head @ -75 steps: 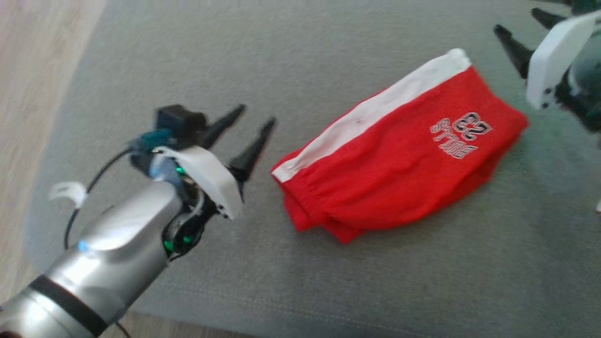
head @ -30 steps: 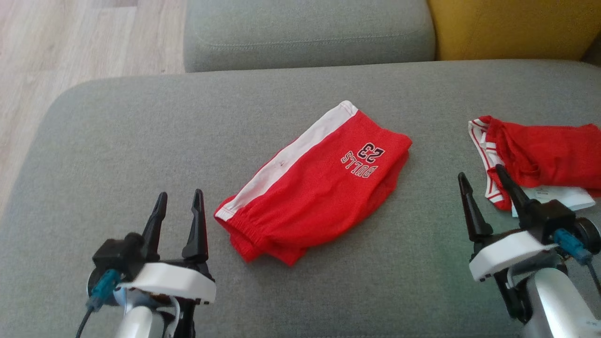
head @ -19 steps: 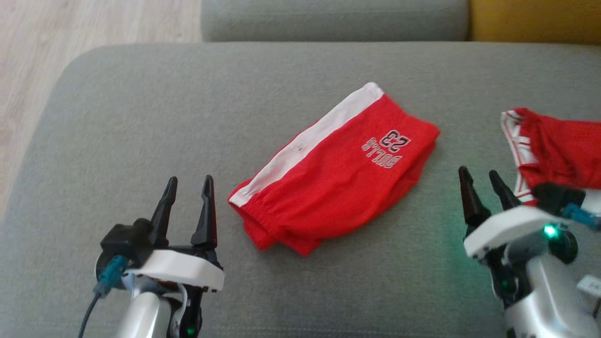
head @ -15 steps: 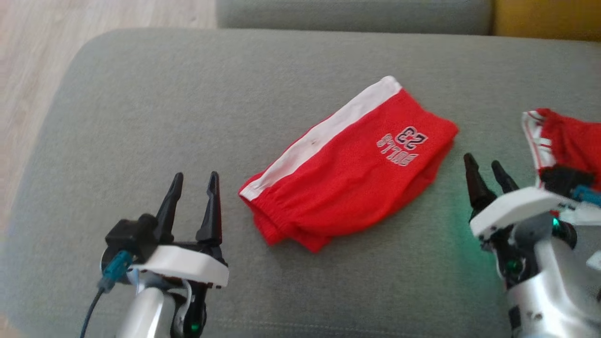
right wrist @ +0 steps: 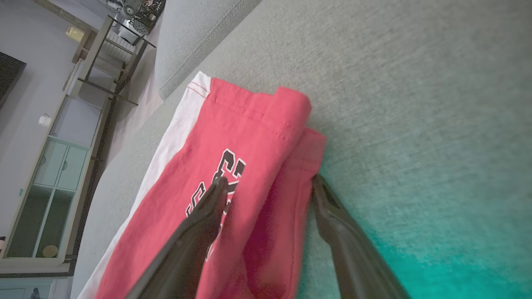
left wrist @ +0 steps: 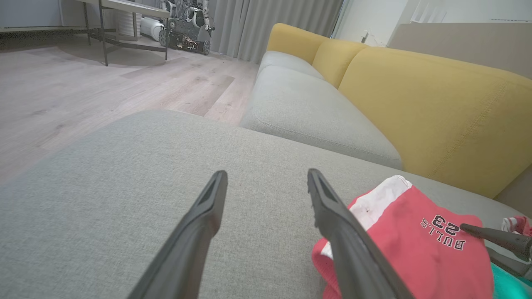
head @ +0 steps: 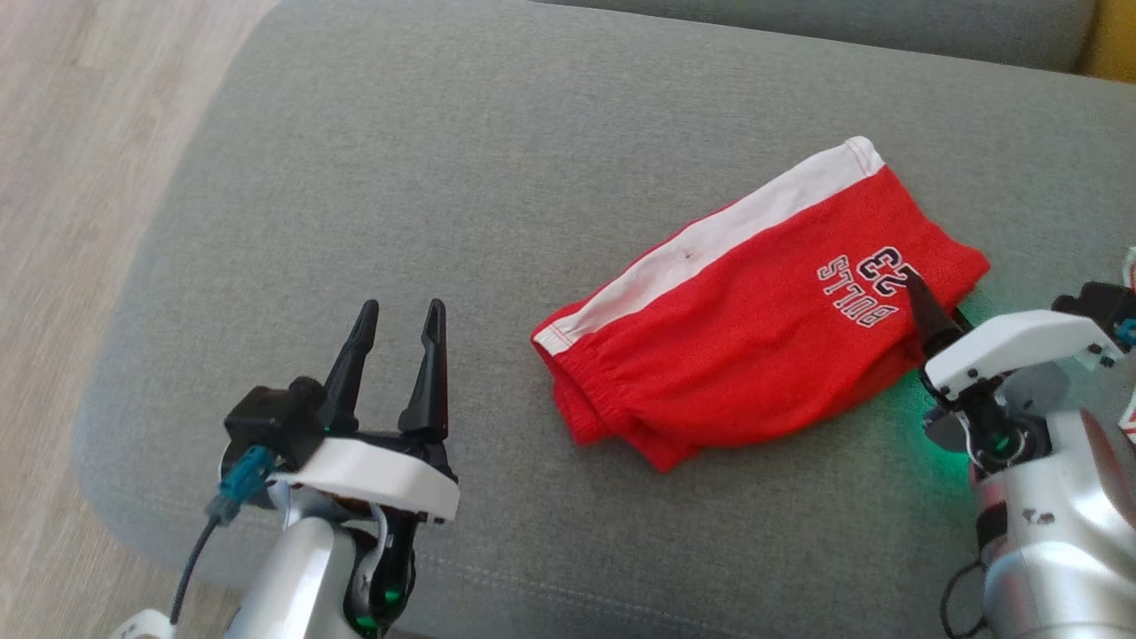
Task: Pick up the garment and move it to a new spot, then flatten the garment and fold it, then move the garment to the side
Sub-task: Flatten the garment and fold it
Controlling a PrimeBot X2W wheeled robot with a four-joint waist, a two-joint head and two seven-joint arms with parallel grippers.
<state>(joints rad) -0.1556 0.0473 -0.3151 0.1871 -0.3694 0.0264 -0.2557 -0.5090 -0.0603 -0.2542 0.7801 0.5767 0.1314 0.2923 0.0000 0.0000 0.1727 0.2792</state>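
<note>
A grey sofa cushion (head: 444, 133) carries the folded red garment (head: 763, 355), right of centre in the head view, with wooden floor (head: 71, 177) down the left edge and a yellow backrest (left wrist: 415, 104) behind. At lower left the left gripper (head: 399, 311) points up-frame over bare cushion beside the garment's gathered end, fingers apart. At lower right the right gripper (right wrist: 266, 182) straddles the printed end, fingers spread, one over the lettering, one at the edge.
</note>
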